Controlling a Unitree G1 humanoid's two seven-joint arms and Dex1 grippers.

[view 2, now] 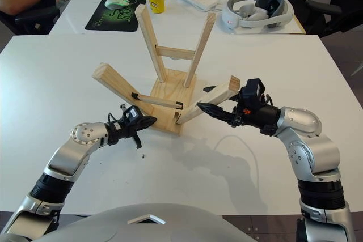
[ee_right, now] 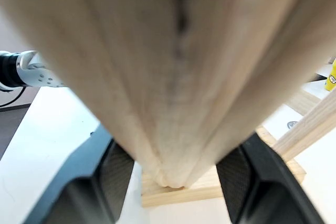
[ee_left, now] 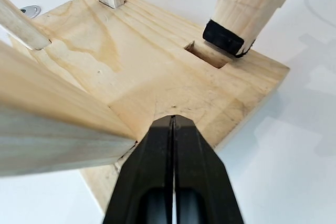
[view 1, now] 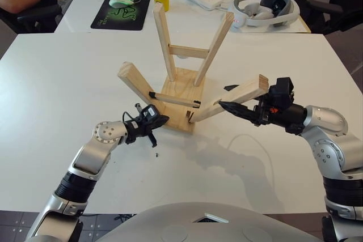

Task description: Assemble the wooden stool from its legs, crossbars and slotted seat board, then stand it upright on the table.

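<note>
Pale oblong seat board (ee_left: pixel 152 72) and squared pale leg (ee_right: pixel 173 66): bare, grainy wood. My fingers (ee_left: pixel 147 182): matt black plastic. White surface (view 1: pixel 62 100): smooth, slightly glossy.

Silver arms (view 1: pixel 91 160), black joint bands (view 1: pixel 72 184), tapered black fingers (ee_left: pixel 147 182)

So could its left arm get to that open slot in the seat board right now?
Probably yes. The left gripper sits shut at the near edge of the seat board, with bare wood between it and the slot; only the taped leg crowds the slot.
</note>
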